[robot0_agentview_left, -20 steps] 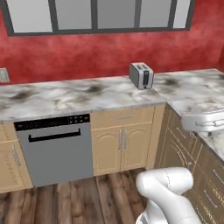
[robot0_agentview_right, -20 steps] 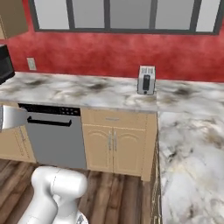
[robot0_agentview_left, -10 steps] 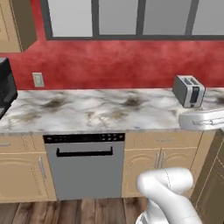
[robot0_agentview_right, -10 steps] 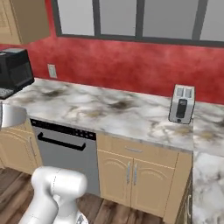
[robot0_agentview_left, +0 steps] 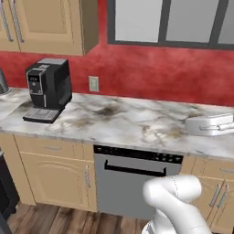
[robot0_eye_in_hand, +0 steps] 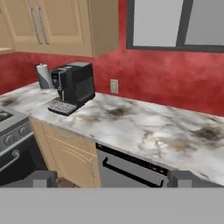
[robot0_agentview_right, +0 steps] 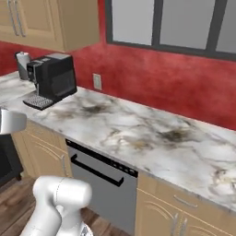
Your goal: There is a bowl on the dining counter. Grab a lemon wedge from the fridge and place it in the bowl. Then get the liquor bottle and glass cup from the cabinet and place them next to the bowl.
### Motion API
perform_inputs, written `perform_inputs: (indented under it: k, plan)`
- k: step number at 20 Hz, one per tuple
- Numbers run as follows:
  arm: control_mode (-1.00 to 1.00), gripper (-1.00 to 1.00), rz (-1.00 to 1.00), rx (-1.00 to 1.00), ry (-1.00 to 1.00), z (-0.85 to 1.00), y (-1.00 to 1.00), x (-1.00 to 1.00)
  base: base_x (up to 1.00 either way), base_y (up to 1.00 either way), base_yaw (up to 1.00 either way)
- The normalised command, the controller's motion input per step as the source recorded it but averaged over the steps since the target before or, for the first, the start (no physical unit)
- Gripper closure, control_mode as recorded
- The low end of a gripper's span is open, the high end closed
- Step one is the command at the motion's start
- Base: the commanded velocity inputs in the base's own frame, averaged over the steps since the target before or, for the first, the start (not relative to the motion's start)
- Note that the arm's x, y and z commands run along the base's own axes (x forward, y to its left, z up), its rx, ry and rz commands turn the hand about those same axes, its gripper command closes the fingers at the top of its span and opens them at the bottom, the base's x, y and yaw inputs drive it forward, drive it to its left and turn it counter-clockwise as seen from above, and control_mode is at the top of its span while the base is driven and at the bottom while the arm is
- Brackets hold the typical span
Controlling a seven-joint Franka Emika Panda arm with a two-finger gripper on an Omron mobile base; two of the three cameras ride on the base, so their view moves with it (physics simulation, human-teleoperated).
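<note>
My gripper (robot0_eye_in_hand: 113,178) is open, its two dark fingertips (robot0_eye_in_hand: 43,177) standing far apart with nothing between them. It faces a marbled counter and a black coffee machine (robot0_eye_in_hand: 74,85). The hand's white body (robot0_agentview_left: 208,124) hovers over the counter at the right of the left base view and sits at the left edge (robot0_agentview_right: 10,122) of the right base view. A tan wood wall cabinet (robot0_agentview_left: 45,23) (robot0_agentview_right: 46,20) (robot0_eye_in_hand: 61,24) hangs at the upper left with its doors shut. The bowl, dining counter, lemon wedge, fridge, liquor bottle and glass cup are out of view.
The marbled counter (robot0_agentview_left: 128,121) runs along a red wall under a window (robot0_agentview_left: 169,20). A grey dishwasher (robot0_agentview_left: 132,183) sits below it among tan cupboards. A stove (robot0_eye_in_hand: 11,131) stands at the left, and a pale roll (robot0_eye_in_hand: 43,75) behind the coffee machine (robot0_agentview_left: 48,87).
The whole picture has swept sideways, so the camera has turned left. The toaster has slid out on the right; the coffee machine and wall cabinet have come in. The gripper stays open.
</note>
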Motion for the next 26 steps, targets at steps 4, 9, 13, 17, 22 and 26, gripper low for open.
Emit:
perform_inputs:
  k: [4, 9, 13, 17, 22, 26]
  plan:
    - [1.0, -1.0, 0.0, 0.0, 0.0, 0.0, 0.0, 0.0, 0.61, 0.37, 0.48]
    - [1.0, -1.0, 0.0, 0.0, 0.0, 0.0, 0.0, 0.0, 0.61, 0.27, 0.5]
    - [1.0, -1.0, 0.0, 0.0, 0.0, 0.0, 0.0, 0.0, 0.19, 0.21, 0.23]
    - [1.0, -1.0, 0.0, 0.0, 0.0, 0.0, 0.0, 0.0, 0.24, 0.16, 0.0]
    - [1.0, -1.0, 0.0, 0.0, 0.0, 0.0, 0.0, 0.0, 0.73, 0.22, 0.04]
    - [1.0, -1.0, 0.0, 0.0, 0.0, 0.0, 0.0, 0.0, 0.73, 0.2, 0.32]
